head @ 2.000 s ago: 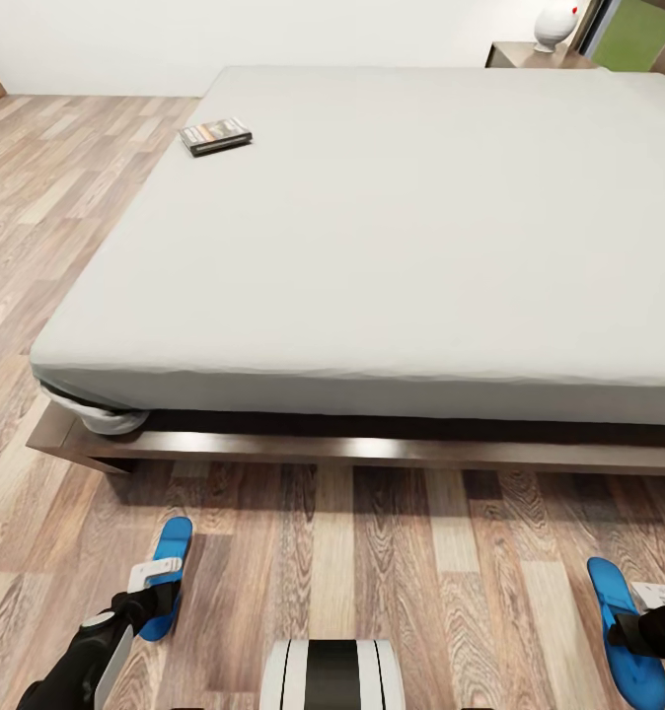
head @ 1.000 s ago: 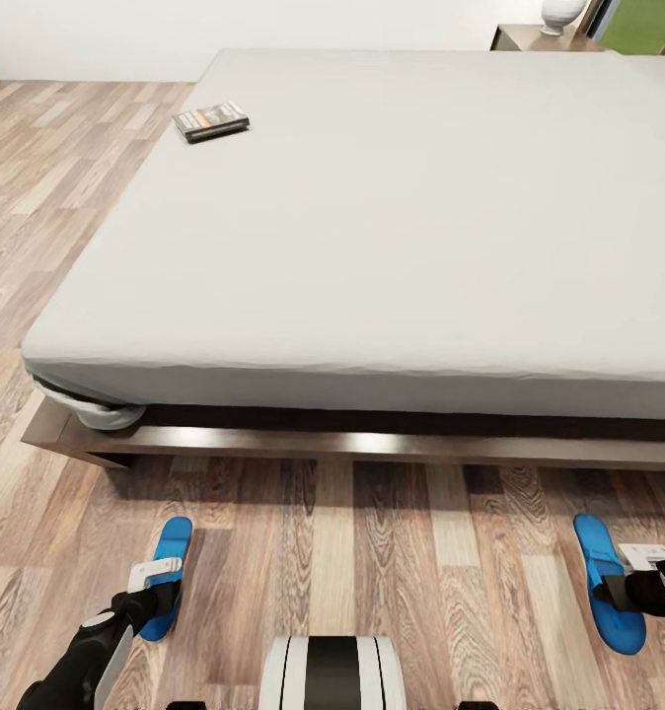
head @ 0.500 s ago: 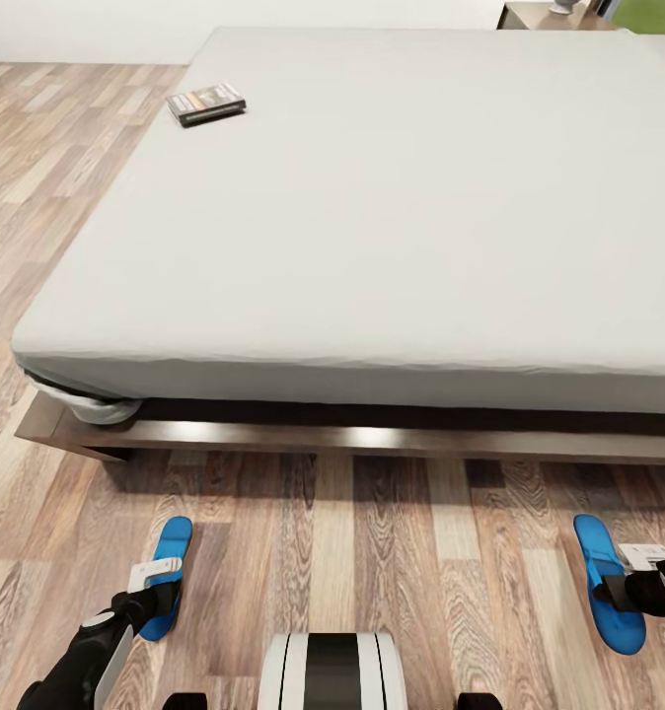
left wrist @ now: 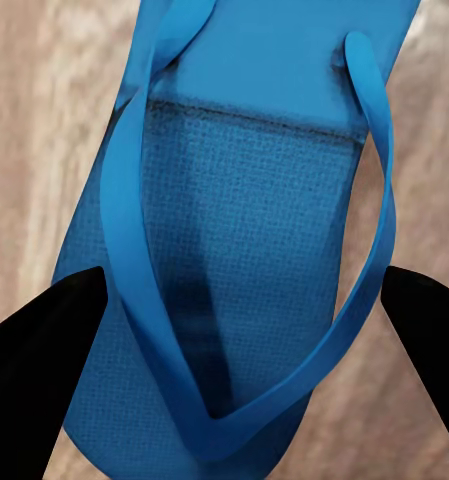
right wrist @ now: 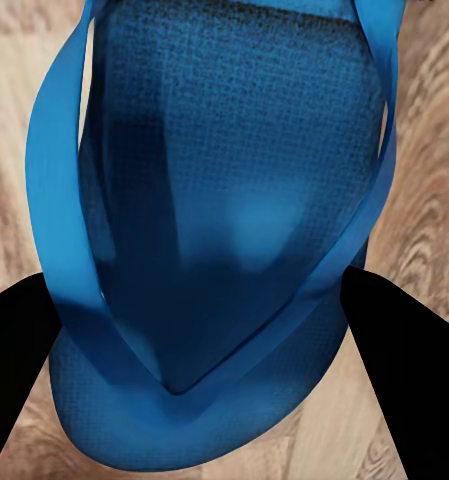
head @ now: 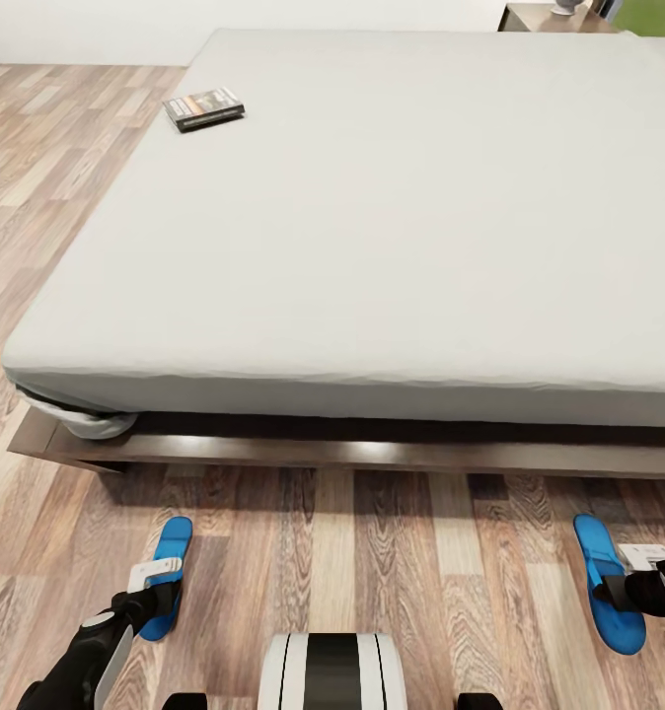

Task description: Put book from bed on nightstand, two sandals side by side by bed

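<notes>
The robot is doing the sandal step right now, and it is facing the long side of the bed (head: 273, 449). The left gripper (head: 153, 590) is squeezing the left sandal (head: 167, 574) down at about 7 o'clock in the head view. The right gripper (head: 636, 584) is squeezing the right sandal (head: 605, 596) down at about 4 o'clock. In the left wrist view the two black fingers (left wrist: 36, 372) are sitting against the two edges of the blue sandal (left wrist: 244, 250), so that gripper is clamped on it. In the right wrist view the black fingers (right wrist: 14, 380) are doing the same to the other sandal (right wrist: 229, 230). The two sandals are well apart, with the wood floor (head: 372, 572) between them. I think the next move is bringing the two arms closer, so the sandals are lying side by side by the bed, and then letting go. The book (head: 203, 106) is lying flat on the grey mattress (head: 402, 227) up at about 11 o'clock, so the book step is not done yet. A nightstand (head: 545, 18) is peeking in at about 1 o'clock. Since two seconds ago the whole picture has slid, so the camera has moved; the right sandal is also sitting a bit more toward the middle than it did then.
</notes>
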Motion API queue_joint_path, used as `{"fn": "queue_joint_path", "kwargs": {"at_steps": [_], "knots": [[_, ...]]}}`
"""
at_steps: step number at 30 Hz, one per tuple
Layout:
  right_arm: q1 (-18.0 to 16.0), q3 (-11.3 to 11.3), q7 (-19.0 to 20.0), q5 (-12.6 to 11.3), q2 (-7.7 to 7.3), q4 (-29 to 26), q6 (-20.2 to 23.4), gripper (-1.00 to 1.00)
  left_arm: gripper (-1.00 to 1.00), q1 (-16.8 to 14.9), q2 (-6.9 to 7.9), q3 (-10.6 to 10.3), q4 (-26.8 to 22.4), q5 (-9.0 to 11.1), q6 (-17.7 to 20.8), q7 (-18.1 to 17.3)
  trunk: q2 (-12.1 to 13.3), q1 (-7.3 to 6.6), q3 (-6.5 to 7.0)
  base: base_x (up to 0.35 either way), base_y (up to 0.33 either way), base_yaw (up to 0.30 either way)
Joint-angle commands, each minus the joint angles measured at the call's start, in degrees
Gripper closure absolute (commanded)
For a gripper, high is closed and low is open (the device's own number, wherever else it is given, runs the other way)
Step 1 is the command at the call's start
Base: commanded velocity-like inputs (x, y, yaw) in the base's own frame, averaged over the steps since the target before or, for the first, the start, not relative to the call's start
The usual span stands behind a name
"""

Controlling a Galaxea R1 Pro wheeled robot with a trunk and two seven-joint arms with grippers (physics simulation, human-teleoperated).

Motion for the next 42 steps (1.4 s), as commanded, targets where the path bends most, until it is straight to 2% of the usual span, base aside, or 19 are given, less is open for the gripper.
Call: {"fn": "queue_joint_path", "kwargs": {"at_steps": [1,4,8,18,23,42], "knots": [[-0.02,-0.14,0.53,0.62,0.02,-0.06,0.17,1.0,1.0,-0.01,-0.04,0.28,-0.1,-0.23,0.34,-0.44,-0.01,-0.01,-0.03,0.001,0.0,0.0],[-0.02,-0.14,0.53,0.63,0.02,-0.06,0.17,1.0,1.0,-0.01,-0.06,0.27,-0.1,-0.23,0.34,-0.42,-0.01,-0.01,-0.03,0.0,0.0,0.0],[-0.02,-0.14,0.53,0.64,0.02,-0.06,0.17,1.0,1.0,-0.01,-0.11,0.27,-0.1,-0.23,0.34,-0.41,-0.07,0.09,-0.92,0.0,0.0,0.0],[-0.02,-0.14,0.53,0.63,0.02,-0.06,0.17,1.0,1.0,-0.01,-0.13,0.26,-0.1,-0.23,0.34,-0.41,-0.07,0.09,-0.92,0.0,0.0,0.0],[-0.02,-0.14,0.53,0.65,0.02,-0.06,0.17,1.0,1.0,-0.01,-0.13,0.24,-0.1,-0.23,0.34,-0.41,-0.13,0.22,-2.03,0.0,0.0,0.0],[-0.02,-0.14,0.53,0.65,0.02,-0.06,0.17,1.0,1.0,-0.01,-0.13,0.19,-0.1,-0.23,0.34,-0.43,-0.13,0.22,-2.03,0.0,0.0,0.0]]}}
